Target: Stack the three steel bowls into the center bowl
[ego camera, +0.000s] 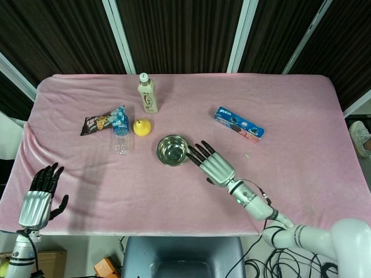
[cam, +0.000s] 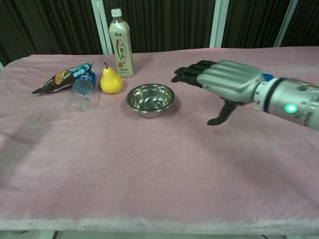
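Observation:
A stack of steel bowls (ego camera: 172, 150) (cam: 150, 99) sits at the middle of the pink table; I cannot tell how many are nested. My right hand (ego camera: 212, 163) (cam: 225, 82) hovers just right of the stack, fingers spread, holding nothing and apart from the rim. My left hand (ego camera: 39, 193) hovers over the table's near left corner, fingers spread and empty; the chest view does not show it.
A yellow pear (ego camera: 142, 127) (cam: 111, 80), a clear plastic bottle (ego camera: 121, 136) (cam: 81, 91) lying down and a snack packet (ego camera: 99, 122) (cam: 61, 77) lie left of the bowls. A milk-tea bottle (ego camera: 148, 93) (cam: 121, 44) stands behind. A blue biscuit box (ego camera: 239, 124) lies at the right.

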Tool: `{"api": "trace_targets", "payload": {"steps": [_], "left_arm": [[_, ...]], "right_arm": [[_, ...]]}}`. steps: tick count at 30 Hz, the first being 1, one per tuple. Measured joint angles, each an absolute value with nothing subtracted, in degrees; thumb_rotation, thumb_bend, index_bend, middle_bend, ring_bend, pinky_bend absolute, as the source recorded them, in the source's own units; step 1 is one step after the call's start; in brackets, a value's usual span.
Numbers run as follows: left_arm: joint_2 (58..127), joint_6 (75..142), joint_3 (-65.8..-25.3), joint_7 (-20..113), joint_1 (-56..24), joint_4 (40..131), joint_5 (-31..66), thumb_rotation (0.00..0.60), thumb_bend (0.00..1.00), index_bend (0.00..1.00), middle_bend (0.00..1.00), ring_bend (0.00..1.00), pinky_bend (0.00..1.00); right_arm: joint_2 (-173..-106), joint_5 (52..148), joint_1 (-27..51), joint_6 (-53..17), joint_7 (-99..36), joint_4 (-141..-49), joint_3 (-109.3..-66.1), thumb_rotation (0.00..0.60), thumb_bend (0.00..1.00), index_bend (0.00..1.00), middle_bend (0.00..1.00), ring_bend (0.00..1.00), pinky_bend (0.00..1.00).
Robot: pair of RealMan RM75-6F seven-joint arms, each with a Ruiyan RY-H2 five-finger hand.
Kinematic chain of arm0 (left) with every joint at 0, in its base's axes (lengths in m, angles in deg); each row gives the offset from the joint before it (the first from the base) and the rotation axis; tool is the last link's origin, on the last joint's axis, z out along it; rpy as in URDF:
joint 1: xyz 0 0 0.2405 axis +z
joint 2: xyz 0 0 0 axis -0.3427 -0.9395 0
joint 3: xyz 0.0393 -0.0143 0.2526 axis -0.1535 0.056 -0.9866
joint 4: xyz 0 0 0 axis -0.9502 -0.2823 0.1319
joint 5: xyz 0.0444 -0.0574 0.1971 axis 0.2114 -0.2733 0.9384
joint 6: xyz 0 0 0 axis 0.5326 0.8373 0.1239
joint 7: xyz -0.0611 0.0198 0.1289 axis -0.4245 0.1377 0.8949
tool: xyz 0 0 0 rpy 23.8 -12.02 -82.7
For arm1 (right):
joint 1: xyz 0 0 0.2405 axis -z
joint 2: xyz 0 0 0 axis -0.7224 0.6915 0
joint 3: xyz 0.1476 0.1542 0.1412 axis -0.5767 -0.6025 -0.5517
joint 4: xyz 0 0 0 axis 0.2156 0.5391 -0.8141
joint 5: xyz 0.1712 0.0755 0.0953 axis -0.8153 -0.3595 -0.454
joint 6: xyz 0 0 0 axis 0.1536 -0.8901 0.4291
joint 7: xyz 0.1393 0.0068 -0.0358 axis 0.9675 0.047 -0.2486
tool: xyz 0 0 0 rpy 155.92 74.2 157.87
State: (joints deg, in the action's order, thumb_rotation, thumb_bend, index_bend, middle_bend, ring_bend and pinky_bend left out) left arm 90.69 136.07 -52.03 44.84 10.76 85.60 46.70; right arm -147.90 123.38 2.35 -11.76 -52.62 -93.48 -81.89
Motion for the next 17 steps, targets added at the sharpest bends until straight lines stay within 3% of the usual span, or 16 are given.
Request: {"api": "trace_targets", "payload": {"steps": [6, 12, 17], "left_arm": [[84.9, 138.3, -54.2, 46.0, 14.4, 91.6, 47.0, 0.600, 0.40, 0.00, 0.00, 0.00, 0.10], [81.1, 136.7, -55.4, 49.3, 15.8, 96.7, 46.1, 0.600, 0.40, 0.00, 0.01, 0.00, 0.10], [80.2, 135.8, -55.5, 50.9, 15.9, 98.2, 46.4, 0.600, 0.40, 0.00, 0.01, 0.00, 0.10]], "right_arm": [[-136.0, 123.7, 16.9, -29.2, -57.6, -107.9, -75.9, 0.600, 0.27, 0.00, 0.00, 0.00, 0.00], [-129.1, 124.3, 34.6, -47.0, -54.0, -111.0, -69.9, 0.600, 0.27, 0.00, 0.00, 0.00, 0.00], [-126.3, 124.4, 38.5, -49.5, -48.1, -110.2, -69.3, 0.600, 0.27, 0.00, 0.00, 0.00, 0.00]]}}
